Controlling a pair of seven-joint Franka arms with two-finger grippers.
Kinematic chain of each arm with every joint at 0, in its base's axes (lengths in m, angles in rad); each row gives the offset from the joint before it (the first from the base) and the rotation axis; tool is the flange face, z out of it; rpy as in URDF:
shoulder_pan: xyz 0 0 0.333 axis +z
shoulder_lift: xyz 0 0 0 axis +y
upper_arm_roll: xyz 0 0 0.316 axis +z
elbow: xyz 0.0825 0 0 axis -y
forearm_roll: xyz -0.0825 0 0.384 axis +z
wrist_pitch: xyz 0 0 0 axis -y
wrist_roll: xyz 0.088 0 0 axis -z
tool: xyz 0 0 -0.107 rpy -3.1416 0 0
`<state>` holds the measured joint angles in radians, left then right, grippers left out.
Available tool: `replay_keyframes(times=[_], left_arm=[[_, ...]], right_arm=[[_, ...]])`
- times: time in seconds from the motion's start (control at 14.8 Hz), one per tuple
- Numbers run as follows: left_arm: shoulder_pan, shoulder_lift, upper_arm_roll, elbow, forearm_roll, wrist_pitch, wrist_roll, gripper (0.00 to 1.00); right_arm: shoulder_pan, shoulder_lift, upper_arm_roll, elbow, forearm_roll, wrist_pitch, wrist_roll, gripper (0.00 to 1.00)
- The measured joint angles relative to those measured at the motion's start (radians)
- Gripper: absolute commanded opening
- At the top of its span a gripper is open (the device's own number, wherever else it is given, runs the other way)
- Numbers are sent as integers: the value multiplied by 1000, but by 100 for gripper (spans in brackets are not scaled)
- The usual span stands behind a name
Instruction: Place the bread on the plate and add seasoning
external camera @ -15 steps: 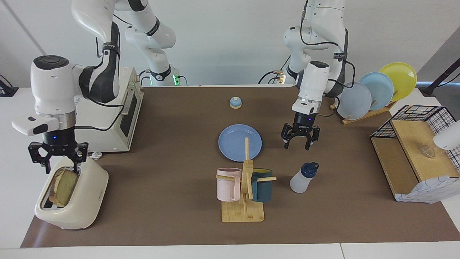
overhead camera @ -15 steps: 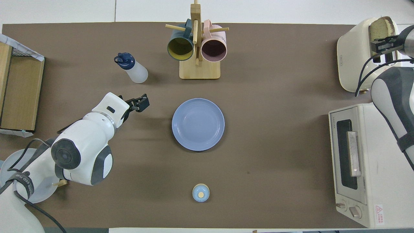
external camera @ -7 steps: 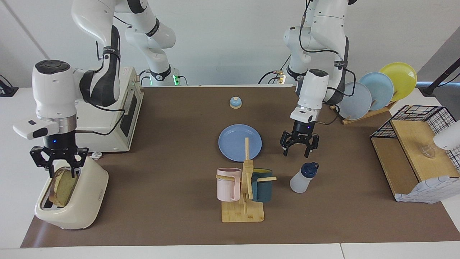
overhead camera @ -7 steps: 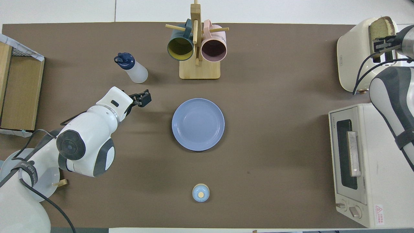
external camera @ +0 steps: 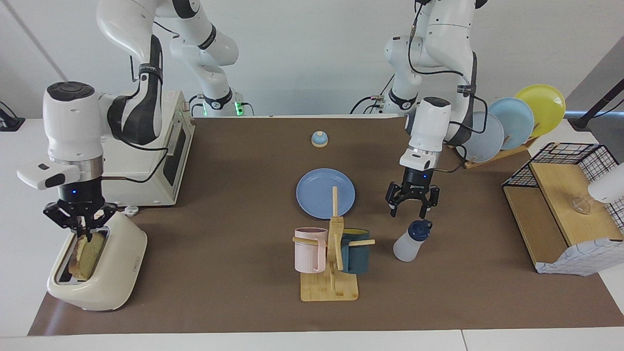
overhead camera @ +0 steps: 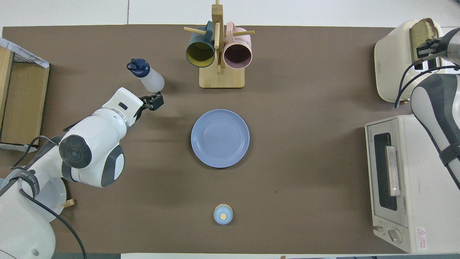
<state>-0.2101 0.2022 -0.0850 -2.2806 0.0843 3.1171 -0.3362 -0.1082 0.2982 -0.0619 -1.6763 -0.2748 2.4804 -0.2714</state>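
Right hand (external camera: 81, 229) clenched on bread (external camera: 87, 252) top edge, slice upright in toaster (external camera: 114, 273) slot at right arm's table end. Bread judged light, soft, crumbly; pinch crust gently. Left hand (external camera: 410, 202) open above seasoning (external camera: 410, 242). Plate (overhead camera: 220, 138) bare. Facing view showed grip; overhead showed it too.

My bench, under its brown mat, and what rests on it.

On the bench (external camera: 234, 214): the plate (external camera: 325, 193) mid-mat; the bell (external camera: 319, 139) nearer my bases; the mug rack (external camera: 330, 273) farther out, the seasoning (external camera: 412, 241) beside it toward my left arm's end. Dish rack (external camera: 497, 153) and wire-and-wood shelf (external camera: 560, 214) sit at that end; toaster (external camera: 97, 273) and toaster oven (external camera: 151, 161) at my right arm's end.
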Motion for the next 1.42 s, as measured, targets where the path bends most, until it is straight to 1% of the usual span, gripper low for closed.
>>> replay_keyframes(times=[0.14,0.2,0.41,0.54,0.74,0.95,1.08,1.22,1.29,1.42], left_arm=[[-35,21,33,25,2,0,0,100],[-68,31,65,34,2,0,0,100],[-195,56,194,58,2,1,0,100],[-258,70,266,76,2,1,0,100],[-282,80,293,93,2,1,0,100],[-283,106,299,128,2,1,-5,100],[-285,118,303,142,2,1,-15,100],[-307,124,323,144,2,1,-25,100],[-331,125,346,144,2,2,-34,100],[-411,133,424,144,2,2,-77,100]], right_arm=[[1,0,0,20,-21,-17,-36,0],[2,0,1,43,-40,-47,-43,0],[14,-4,15,143,-62,-193,-66,0],[40,-15,28,200,-62,-280,-91,0],[101,-61,65,249,-62,-417,-93,0],[139,-114,166,255,-58,-529,-70,0],[146,-119,214,254,3,-574,-3,0],[146,-119,224,248,118,-596,55,0],[145,-119,224,242,172,-600,73,0],[156,-124,226,217,271,-601,121,0]])
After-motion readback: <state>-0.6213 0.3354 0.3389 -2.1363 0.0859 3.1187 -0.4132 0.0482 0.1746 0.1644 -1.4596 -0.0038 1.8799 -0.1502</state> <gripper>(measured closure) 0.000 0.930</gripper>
